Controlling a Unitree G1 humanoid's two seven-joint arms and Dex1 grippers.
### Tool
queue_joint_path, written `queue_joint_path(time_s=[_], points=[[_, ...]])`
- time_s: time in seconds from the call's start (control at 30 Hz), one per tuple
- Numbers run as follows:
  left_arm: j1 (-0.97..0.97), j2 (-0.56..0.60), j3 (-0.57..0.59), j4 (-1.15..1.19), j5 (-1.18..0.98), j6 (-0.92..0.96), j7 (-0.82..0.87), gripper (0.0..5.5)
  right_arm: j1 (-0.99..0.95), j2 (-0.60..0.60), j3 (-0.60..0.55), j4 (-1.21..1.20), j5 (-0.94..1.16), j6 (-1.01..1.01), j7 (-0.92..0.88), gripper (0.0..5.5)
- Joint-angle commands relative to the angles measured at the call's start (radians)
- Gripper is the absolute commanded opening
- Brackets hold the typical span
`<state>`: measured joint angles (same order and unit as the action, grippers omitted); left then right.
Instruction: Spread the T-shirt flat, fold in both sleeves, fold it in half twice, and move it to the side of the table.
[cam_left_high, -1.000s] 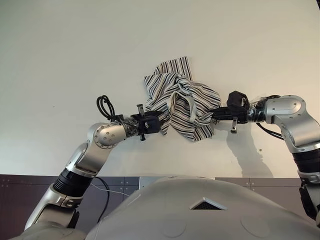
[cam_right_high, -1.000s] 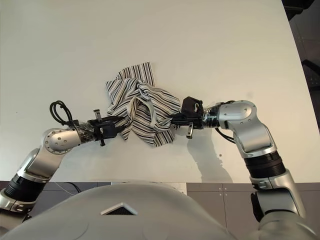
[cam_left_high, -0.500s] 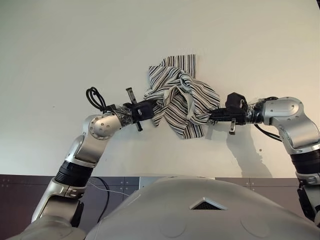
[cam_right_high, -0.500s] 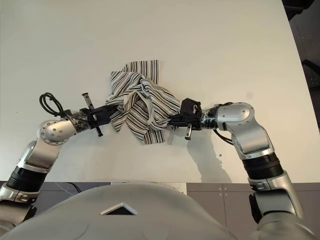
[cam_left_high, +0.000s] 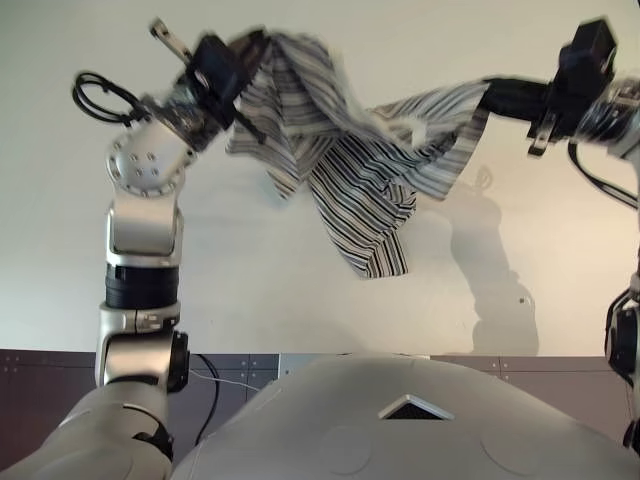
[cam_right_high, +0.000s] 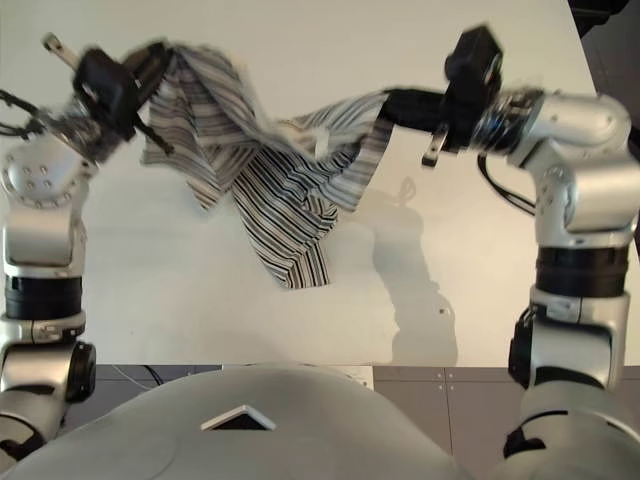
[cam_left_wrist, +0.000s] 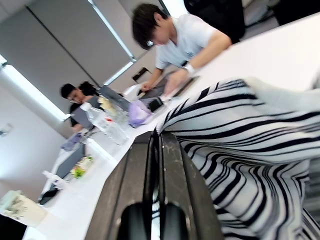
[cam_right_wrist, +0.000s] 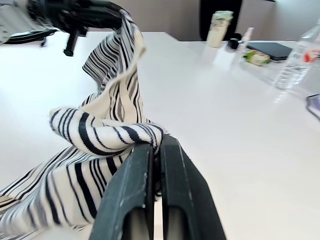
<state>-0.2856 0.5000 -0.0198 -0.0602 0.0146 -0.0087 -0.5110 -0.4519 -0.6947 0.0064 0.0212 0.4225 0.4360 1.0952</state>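
Black-and-white striped fabric T-shirt (cam_left_high: 350, 170) spans the frame's top, clenched by left gripper (cam_left_high: 252, 48) upper left and right gripper (cam_left_high: 492, 95) upper right, its middle sagging over the white worktop (cam_left_high: 250, 290).

the t-shirt (cam_left_high: 350, 170) is white with narrow black stripes of uneven width, some thin as lines and some broader. the stripes run in different directions where the cloth twists. a plain cream-white band with no stripes edges one fold of it. the bench (cam_left_high: 300, 290) is plain white, unpatterned. the left hand (cam_left_high: 252, 45) is black, its fingers (cam_left_wrist: 175, 170) a dull dark grey. the right hand (cam_left_high: 492, 95) is black too, its fingers (cam_right_wrist: 172, 175) the same dark grey.
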Motion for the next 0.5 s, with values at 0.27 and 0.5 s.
queue_joint_path(time_s=[0.27, 0.5], points=[[-0.657, 0.016, -0.047, 0.935, 0.145, -0.317, 0.062, 0.14, -0.685, 0.127, 0.201, 0.910, -0.417, -0.372, -0.115, 0.10], [-1.041, 0.044, -0.144, 1.365, 0.321, -0.322, 0.163, 0.14, -0.980, 0.194, 0.306, 1.294, -0.679, -0.532, -0.370, 0.10]])
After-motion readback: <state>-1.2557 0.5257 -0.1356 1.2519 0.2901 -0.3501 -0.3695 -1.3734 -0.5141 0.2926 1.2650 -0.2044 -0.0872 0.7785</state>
